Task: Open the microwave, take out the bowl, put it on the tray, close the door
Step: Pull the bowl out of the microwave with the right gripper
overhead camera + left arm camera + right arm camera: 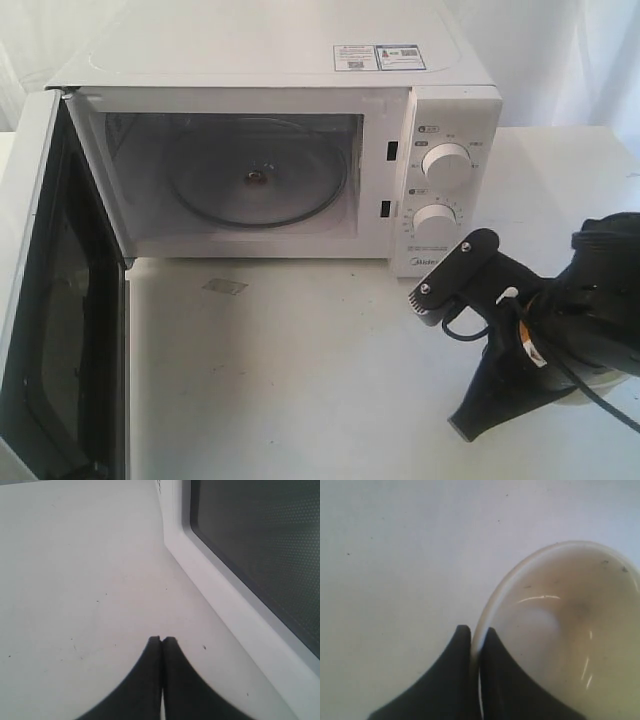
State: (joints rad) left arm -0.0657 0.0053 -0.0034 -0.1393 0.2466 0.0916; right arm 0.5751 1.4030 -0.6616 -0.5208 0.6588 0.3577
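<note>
1. White worktop (300, 380) filled the scene, and a white microwave (300, 60) stood on it at the back.
2. Its door (40, 280) was wide open, swung out to the left side of the exterior view.
3. Inside the microwave lay a round glass plate (260, 180).
4. Two round white dials (446, 163) sat on the front, one above the other, to the right of the opening.
5. The bowl (570, 630) was outside the microwave, over the worktop. It was pale cream and shiny.
6. The right hand (476, 630) pinched the bowl's rim, one finger inside the bowl and one outside.
7. I could not tell if the bowl touched the worktop or hung above it.
8. The right arm (585, 310) was in front of the microwave, near the dials.
9. The left hand (161, 640) was closed with nothing in it, fingers pressed together. It was low over the worktop, just beside the door's dark window (260, 555).
</note>
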